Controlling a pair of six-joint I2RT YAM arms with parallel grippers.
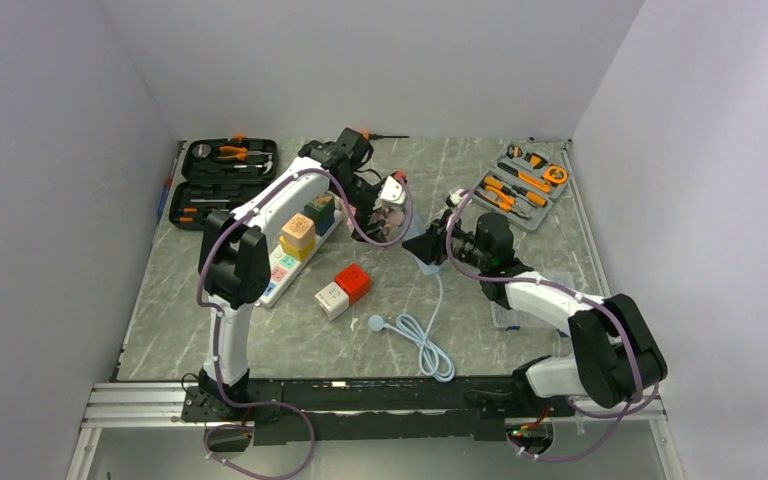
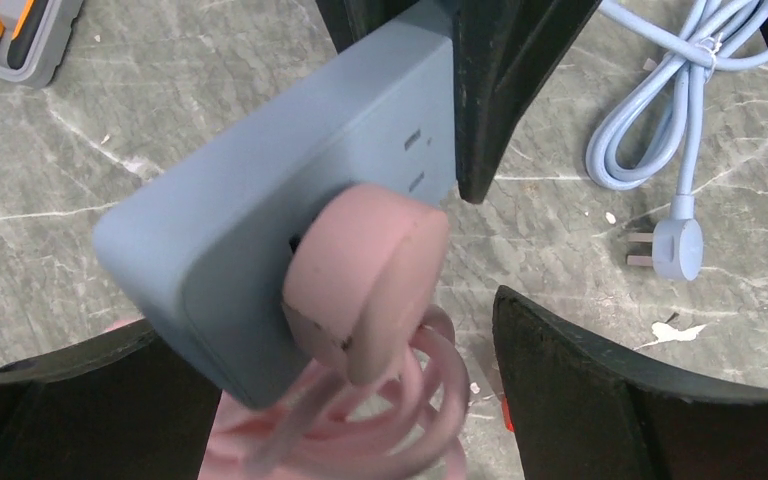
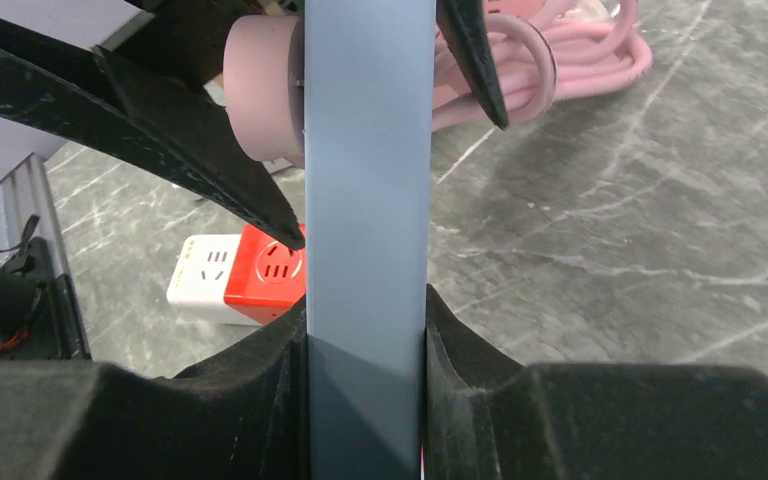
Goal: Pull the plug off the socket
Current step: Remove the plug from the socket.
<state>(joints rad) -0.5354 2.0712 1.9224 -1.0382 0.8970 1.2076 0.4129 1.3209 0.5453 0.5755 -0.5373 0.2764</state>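
Note:
The blue-grey socket block (image 2: 260, 230) is held up off the table, with a round pink plug (image 2: 365, 275) seated in its face and the pink cable (image 2: 380, 420) coiled below. My right gripper (image 3: 365, 320) is shut on the socket's (image 3: 365, 150) lower end; the plug (image 3: 260, 90) sticks out to its left. My left gripper (image 2: 350, 395) is open. Its fingers (image 2: 600, 400) stand wide on either side of the plug and socket without touching the plug. In the top view the two grippers, left (image 1: 385, 205) and right (image 1: 430, 245), meet at the table's middle.
The socket's pale blue cable (image 1: 425, 335) loops toward the near edge and ends in a loose plug (image 1: 375, 322). A red and white cube socket pair (image 1: 342, 290) and a white strip with coloured cubes (image 1: 295, 245) lie to the left. A black tool case (image 1: 225, 180) and a grey one (image 1: 520, 185) sit at the back.

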